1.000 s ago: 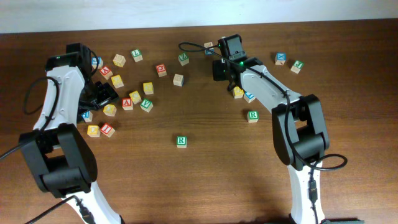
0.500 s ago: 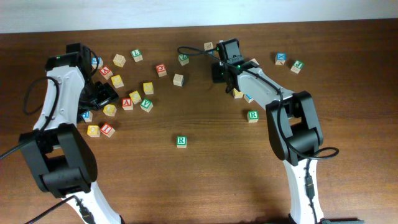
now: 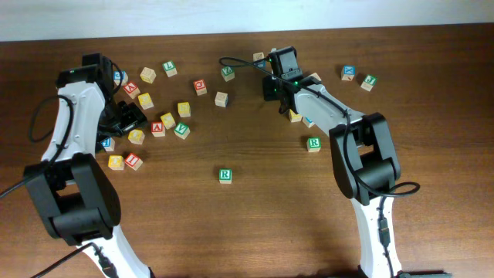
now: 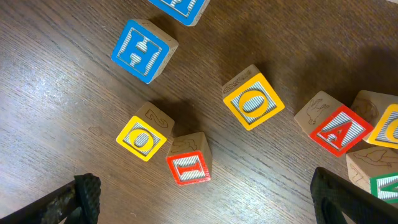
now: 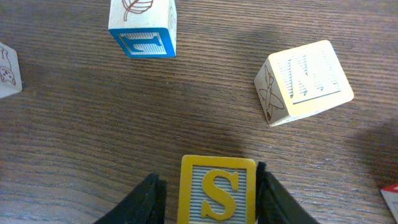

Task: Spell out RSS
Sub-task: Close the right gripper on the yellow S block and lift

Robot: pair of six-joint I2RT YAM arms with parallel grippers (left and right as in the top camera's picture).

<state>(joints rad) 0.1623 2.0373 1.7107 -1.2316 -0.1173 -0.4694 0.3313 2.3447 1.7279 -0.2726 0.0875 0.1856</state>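
In the right wrist view a yellow S cube (image 5: 217,190) stands on the table between the fingers of my right gripper (image 5: 212,194). The right finger touches its side. A thin gap shows at the left finger. In the overhead view my right gripper (image 3: 272,85) hides that cube. A white cube with a green R (image 3: 225,175) sits alone at the front centre. A second green R cube (image 3: 313,143) lies right of it. My left gripper (image 4: 208,205) is wide open and empty above a red I cube (image 4: 188,167); in the overhead view, my left gripper (image 3: 127,116) hovers over the left cluster.
A blue cube (image 5: 143,28) and a pale etched cube (image 5: 305,81) lie just beyond the S cube. Two yellow O cubes (image 4: 142,138) (image 4: 254,101), a blue H (image 4: 140,50) and a red A (image 4: 340,129) lie under the left arm. Another yellow cube (image 3: 296,116) sits by the right arm.
My right arm shifted slightly down and left a second ago, then held still. The left arm and the cubes have not moved.
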